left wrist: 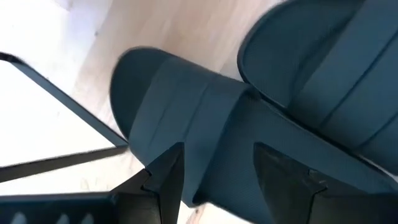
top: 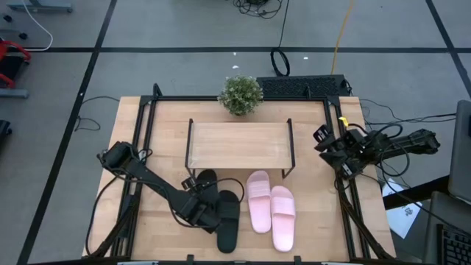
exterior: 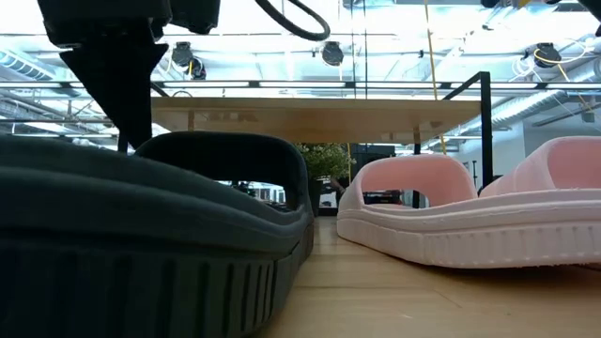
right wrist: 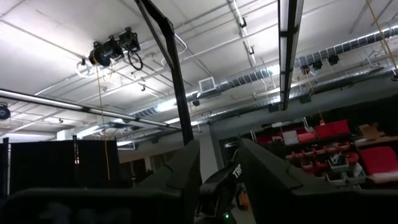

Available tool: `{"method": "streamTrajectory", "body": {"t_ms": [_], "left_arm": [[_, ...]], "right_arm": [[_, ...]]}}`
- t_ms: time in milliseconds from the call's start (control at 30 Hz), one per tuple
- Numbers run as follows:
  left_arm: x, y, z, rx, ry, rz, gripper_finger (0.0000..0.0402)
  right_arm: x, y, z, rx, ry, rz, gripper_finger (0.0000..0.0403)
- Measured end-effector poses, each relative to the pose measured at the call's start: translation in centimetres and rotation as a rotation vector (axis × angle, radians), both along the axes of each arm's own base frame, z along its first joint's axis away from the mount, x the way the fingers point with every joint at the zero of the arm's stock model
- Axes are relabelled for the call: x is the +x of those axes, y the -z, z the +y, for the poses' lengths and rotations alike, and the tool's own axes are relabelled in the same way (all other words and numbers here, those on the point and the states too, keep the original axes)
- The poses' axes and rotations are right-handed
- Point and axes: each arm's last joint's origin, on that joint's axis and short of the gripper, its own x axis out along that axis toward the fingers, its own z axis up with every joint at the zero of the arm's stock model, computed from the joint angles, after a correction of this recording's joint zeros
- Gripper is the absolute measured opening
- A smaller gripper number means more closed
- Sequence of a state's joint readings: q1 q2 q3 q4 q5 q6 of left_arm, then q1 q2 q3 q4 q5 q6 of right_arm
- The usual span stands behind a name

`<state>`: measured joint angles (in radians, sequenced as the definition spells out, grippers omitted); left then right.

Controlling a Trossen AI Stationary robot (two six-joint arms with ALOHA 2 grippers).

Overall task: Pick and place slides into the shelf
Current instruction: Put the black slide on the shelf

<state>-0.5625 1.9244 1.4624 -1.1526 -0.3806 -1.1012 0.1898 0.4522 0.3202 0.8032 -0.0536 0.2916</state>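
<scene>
Two black slides lie soles down on the table in front of the shelf (top: pixel 238 145). One (top: pixel 208 182) is partly under my left gripper (top: pixel 200 206), the other (top: pixel 229 224) lies nearer. The pink pair (top: pixel 271 210) sits to their right. In the left wrist view my left gripper (left wrist: pixel 217 152) is open, its fingers at the black slide (left wrist: pixel 186 118), with the second black slide (left wrist: pixel 323 68) beside it. The low view shows the near black slide (exterior: pixel 141 235), the pink slides (exterior: pixel 470 216) and my left gripper (exterior: pixel 117 94) coming down behind. My right gripper (top: pixel 327 143) waits at the table's right edge, its fingers a little apart (right wrist: pixel 219 146). My left gripper comes at the black slide from above, slanting toward the right and the near edge. One finger (left wrist: pixel 165 180) is at the slide's outer side edge and the other (left wrist: pixel 280 180) is over its footbed (left wrist: pixel 217 168). I cannot tell whether the fingers touch it. The slide lies flat on the table.
A small potted plant (top: pixel 241 94) stands behind the shelf at the table's far edge. Black frame rails (top: pixel 140 132) run along the table's left and right sides. Bare wood lies left of the black slides (top: pixel 147 213) and right of the pink pair (top: pixel 320 213).
</scene>
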Motion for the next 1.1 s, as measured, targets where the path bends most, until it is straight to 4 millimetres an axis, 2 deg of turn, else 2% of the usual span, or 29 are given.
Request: {"method": "streamTrajectory", "body": {"t_ms": [300,533,767,933,1100], "left_arm": [[0.0,0.0,-0.1,0.003,0.124,0.05,0.0189],[0.4,0.0,0.5,0.027,0.101,0.035,0.0188],[1.2,1.5,0.2,-0.017,0.086,0.089,0.0188],[1.6,1.8,-0.1,0.05,0.083,0.198,0.0188],[1.9,1.9,-0.2,0.11,0.004,0.267,0.0188]], "right_arm": [[0.3,0.4,0.0,-0.067,0.037,0.036,0.0106],[0.4,0.7,0.1,-0.099,0.057,0.063,0.0106],[0.6,1.1,0.1,-0.104,0.052,0.113,0.0106],[0.8,1.5,0.2,-0.102,0.04,0.161,0.0106],[0.9,1.7,0.2,-0.098,0.034,0.184,0.0106]]}}
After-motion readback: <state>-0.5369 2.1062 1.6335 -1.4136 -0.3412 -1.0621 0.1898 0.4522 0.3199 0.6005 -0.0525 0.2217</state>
